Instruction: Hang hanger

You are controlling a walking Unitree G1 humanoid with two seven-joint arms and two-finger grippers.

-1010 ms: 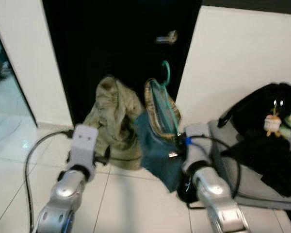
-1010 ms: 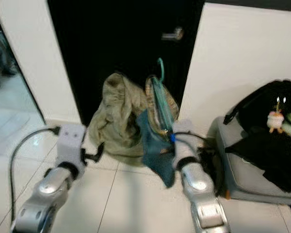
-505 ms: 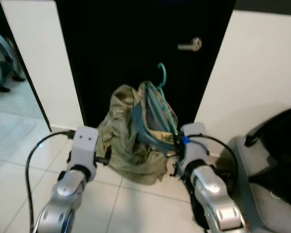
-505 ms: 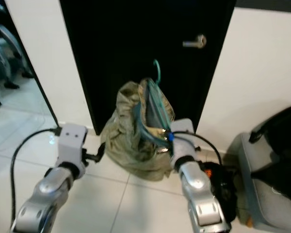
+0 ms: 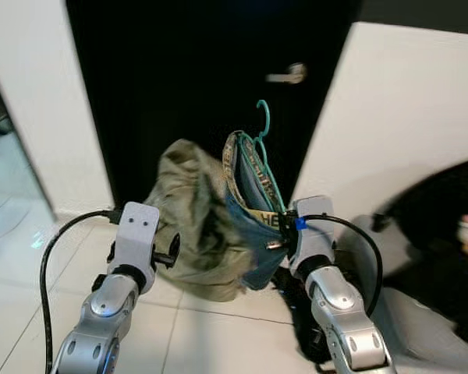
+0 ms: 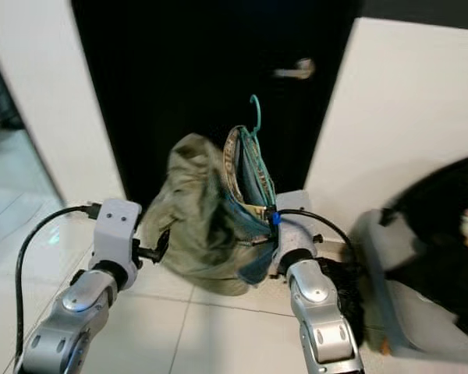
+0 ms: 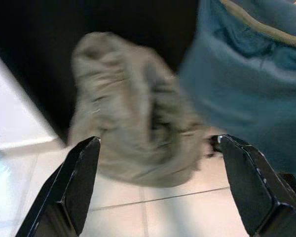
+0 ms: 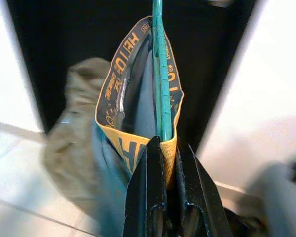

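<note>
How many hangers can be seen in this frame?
1. The teal hanger stands upright in front of the black door, pinched in the right gripper with the teal garment draped from it. Others could be hidden behind the cloth.

Your right gripper (image 8: 168,148) now carries the hanger (image 5: 261,148) with its teal garment (image 5: 191,214) higher, clear of the floor. The garment swings out leftward toward your left gripper (image 7: 158,185). Your view has turned, so the door handle (image 5: 287,75) sits above the hook.
</note>
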